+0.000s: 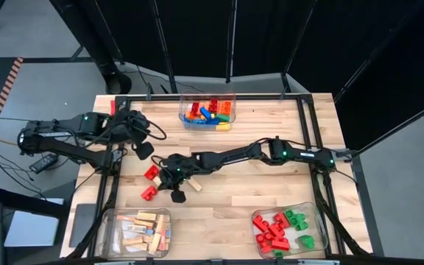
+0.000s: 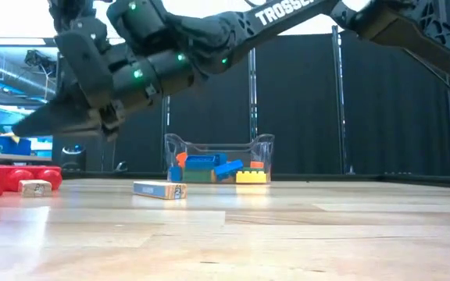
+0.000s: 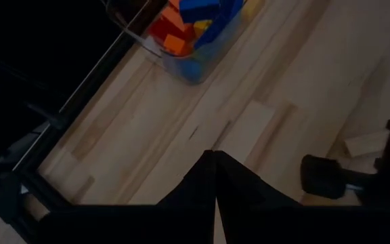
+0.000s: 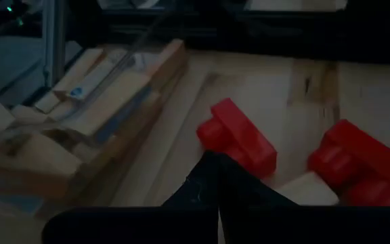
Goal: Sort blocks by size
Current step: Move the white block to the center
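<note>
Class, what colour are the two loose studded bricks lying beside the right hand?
Red bricks, clearest in the right wrist view.

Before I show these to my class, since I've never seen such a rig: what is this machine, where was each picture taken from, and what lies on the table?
It is a robot with two dark arms at a wooden table, sorting toy blocks. One picture looks straight down, one looks level across the tabletop, and two come from cameras on the wrists.

The right gripper reaches to mid-table, shut and empty, over two loose red bricks and a wooden bar. The left gripper waits near the left edge, also shut and empty.

Three clear bins hold sorted blocks: mixed coloured bricks in the far bin, wooden bars in the near left bin, red and green bricks in the near right bin.
</note>
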Available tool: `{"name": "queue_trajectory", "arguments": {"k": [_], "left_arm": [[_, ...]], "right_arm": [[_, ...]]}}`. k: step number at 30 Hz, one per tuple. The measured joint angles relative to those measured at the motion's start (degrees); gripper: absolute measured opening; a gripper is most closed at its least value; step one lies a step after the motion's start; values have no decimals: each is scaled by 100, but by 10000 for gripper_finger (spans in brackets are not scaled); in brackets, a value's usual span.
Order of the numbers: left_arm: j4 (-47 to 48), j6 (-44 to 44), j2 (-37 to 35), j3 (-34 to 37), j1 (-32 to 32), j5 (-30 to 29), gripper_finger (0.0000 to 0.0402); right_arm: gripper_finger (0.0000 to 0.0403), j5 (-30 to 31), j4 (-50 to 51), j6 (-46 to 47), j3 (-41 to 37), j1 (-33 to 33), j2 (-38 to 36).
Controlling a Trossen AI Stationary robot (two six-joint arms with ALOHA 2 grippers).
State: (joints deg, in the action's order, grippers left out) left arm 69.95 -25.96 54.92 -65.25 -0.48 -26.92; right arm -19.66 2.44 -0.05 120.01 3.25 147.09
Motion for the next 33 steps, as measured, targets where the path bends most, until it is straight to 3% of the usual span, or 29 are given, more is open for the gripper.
{"name": "queue_trajectory", "arguments": {"k": [14, 33], "left_arm": [[-417, 48, -4, -2, 1, -4, 13], [-430, 24, -7, -4, 1, -15, 13]], "right_arm": [[5, -75, -381, 378, -4, -161, 232], [5, 138, 589, 355, 3, -4, 270]]}}
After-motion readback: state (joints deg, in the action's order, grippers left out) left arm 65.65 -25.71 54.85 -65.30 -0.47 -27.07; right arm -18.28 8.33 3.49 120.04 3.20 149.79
